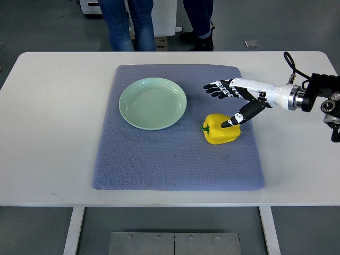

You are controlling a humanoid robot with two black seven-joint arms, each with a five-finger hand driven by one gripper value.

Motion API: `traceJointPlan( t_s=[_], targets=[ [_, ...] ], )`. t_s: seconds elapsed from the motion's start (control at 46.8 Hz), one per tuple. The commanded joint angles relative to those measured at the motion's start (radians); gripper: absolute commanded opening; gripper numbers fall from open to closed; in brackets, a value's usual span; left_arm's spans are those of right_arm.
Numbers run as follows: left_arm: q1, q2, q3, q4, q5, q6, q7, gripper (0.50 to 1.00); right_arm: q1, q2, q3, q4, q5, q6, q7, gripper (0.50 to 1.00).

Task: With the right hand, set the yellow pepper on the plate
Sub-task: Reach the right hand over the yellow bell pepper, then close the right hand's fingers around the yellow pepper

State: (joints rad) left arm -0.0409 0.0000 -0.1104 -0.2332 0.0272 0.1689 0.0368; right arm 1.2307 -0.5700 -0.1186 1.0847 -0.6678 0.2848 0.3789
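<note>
**Pepper on the mat, right hand spread over it**

Metal plates (174, 243) with small screws sit at the bottom edge, below the white table (48, 133), whose front lip runs across the picture. On the tabletop lies a grey-blue mat (159, 164), soft-looking, with a fine woven dimple texture and rounded corners. Its near half is bare.

Toward the mat's right side rests the yellow pepper (219, 130), glossy and blocky, lying on its side with the green stem pointing left toward the plate. The right hand (232, 101) reaches in from the right edge on a white forearm with black joints; its fingers are spread and extended, clasping nothing, with the thumb tip angled down over the pepper's top right. Whether it touches is unclear.

Left of the pepper and a little farther back sits the pale green plate (153, 103), round, smooth and shallow, apart from the pepper.

Beyond the table's far edge stand people's legs (127, 24) in blue jeans
</note>
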Motion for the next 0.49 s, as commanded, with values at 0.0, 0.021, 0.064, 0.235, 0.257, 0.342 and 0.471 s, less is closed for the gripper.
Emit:
traceJointPlan(
  t_s=[0.0,0.021,0.064,0.235,0.257,0.342,0.471],
  targets=[
    [0.000,0.000,0.000,0.000,0.000,0.000,0.000,1.000,0.009,0.007,-0.026,0.000,-0.006,-0.003,0.000,0.912],
    [0.001,0.000,0.000,0.000,0.000,0.000,0.000,1.000,0.013,0.012,-0.033,0.000,-0.006,-0.006,0.000,0.910],
    [0.000,0.000,0.000,0.000,0.000,0.000,0.000,1.000,0.021,0.024,-0.050,0.000,-0.007,-0.010,0.000,0.903],
    [0.000,0.000,0.000,0.000,0.000,0.000,0.000,1.000,0.032,0.050,-0.113,-0.003,-0.009,-0.075,-0.002,0.899],
    [0.000,0.000,0.000,0.000,0.000,0.000,0.000,1.000,0.032,0.053,-0.119,-0.003,-0.009,-0.082,-0.002,0.899],
    [0.000,0.000,0.000,0.000,0.000,0.000,0.000,1.000,0.032,0.064,-0.133,-0.005,-0.009,-0.102,-0.003,0.897],
    [0.000,0.000,0.000,0.000,0.000,0.000,0.000,1.000,0.032,0.070,-0.147,-0.008,-0.012,-0.105,-0.003,0.897]
  ],
)
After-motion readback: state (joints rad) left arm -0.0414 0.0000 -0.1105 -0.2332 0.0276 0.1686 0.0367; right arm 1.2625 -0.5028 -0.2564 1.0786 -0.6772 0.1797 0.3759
